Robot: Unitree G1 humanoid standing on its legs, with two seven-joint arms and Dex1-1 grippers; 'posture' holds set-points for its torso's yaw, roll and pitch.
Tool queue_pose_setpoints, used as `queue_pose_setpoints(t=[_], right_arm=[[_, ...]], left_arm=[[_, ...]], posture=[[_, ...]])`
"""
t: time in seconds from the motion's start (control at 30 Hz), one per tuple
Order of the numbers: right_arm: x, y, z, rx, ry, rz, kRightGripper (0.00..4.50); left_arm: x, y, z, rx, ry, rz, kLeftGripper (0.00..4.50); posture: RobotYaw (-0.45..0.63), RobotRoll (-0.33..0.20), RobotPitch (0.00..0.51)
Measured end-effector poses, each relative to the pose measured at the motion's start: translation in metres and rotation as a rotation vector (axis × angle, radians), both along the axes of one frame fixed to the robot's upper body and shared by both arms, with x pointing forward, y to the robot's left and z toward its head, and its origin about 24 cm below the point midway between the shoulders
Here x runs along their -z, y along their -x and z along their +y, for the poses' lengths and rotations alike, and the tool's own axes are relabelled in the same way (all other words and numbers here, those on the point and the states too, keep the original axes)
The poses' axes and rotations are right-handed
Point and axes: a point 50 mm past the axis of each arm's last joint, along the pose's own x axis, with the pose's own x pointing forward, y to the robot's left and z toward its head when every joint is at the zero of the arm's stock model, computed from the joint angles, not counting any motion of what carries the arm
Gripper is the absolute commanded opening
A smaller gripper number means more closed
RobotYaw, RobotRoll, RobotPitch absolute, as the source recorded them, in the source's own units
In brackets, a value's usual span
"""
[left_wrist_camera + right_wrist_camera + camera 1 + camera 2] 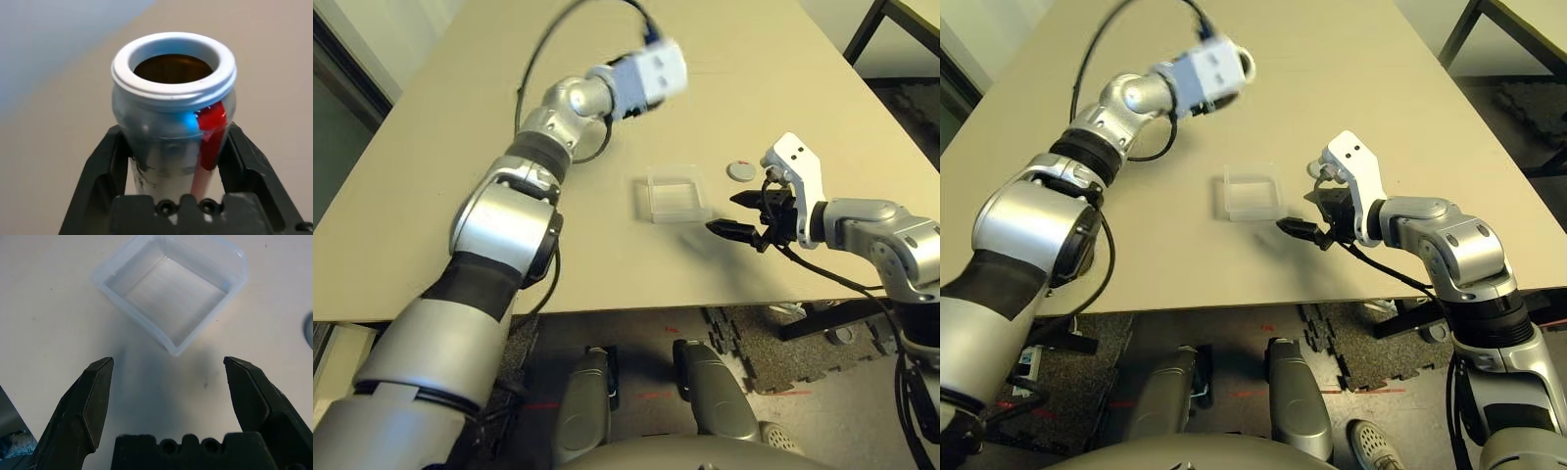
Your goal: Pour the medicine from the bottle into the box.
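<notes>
My left gripper (174,131) is shut on the bottle (173,122), a grey-white cylinder with a red stripe. Its cap is off and the open mouth faces the left wrist camera. Brown shows inside the mouth (173,68); I cannot make out a single pill. The left arm reaches far over the table, its wrist (646,73) raised above and behind the box. The clear square box (674,196) lies open on the table, and nothing shows inside it (171,289). My right gripper (736,215) hovers open just beside the box's near right corner, with nothing between its fingers (98,396).
A loose grey disc cap (740,170) lies on the table right of the box, behind the right gripper. The table's front edge (636,304) runs close below the right gripper. Black legs of another table (867,29) stand at the far right.
</notes>
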Motion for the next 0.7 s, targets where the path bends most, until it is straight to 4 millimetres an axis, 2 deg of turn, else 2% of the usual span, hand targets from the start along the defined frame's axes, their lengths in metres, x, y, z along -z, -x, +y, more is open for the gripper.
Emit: queue_pose_setpoints(t=[0.1, 0.2, 0.4, 0.47, 0.53, 0.57, 0.63, 0.7], right_arm=[[-0.002, -0.002, 0.000, -0.002, -0.001, -0.004, 4.50], [-0.003, -0.002, 0.001, -0.005, -0.002, -0.007, 4.50], [-0.003, -0.003, 0.003, -0.011, -0.007, -0.010, 4.50], [-0.003, -0.003, 0.003, -0.011, -0.007, -0.010, 4.50], [-0.003, -0.003, 0.002, -0.011, -0.006, -0.010, 4.50], [-0.003, -0.003, 0.002, -0.011, -0.005, -0.009, 4.50], [-0.003, -0.003, 0.001, -0.011, -0.003, -0.007, 4.50], [-0.003, -0.003, 0.002, -0.017, -0.003, -0.008, 4.50]], left_arm=[[0.039, 0.005, 0.019, -0.112, 0.173, 0.116, 2.81], [0.063, 0.009, 0.024, -0.161, 0.242, 0.178, 2.81], [0.072, 0.012, 0.022, -0.180, 0.268, 0.186, 2.81], [0.070, 0.011, 0.022, -0.169, 0.201, 0.174, 2.81], [0.053, 0.008, 0.018, -0.103, -0.044, 0.095, 2.81], [0.036, 0.005, 0.012, -0.048, -0.209, 0.017, 2.81], [-0.019, 0.003, -0.016, 0.092, -0.636, -0.244, 2.81], [-0.076, 0.015, -0.064, 0.247, -1.098, -0.599, 2.81]], posture=[[-0.16, 0.000, 0.156], [-0.16, 0.000, 0.156], [-0.16, 0.000, 0.153], [-0.15, 0.000, 0.152], [-0.14, 0.000, 0.148], [-0.13, 0.000, 0.147], [-0.12, 0.000, 0.142], [-0.13, 0.000, 0.134]])
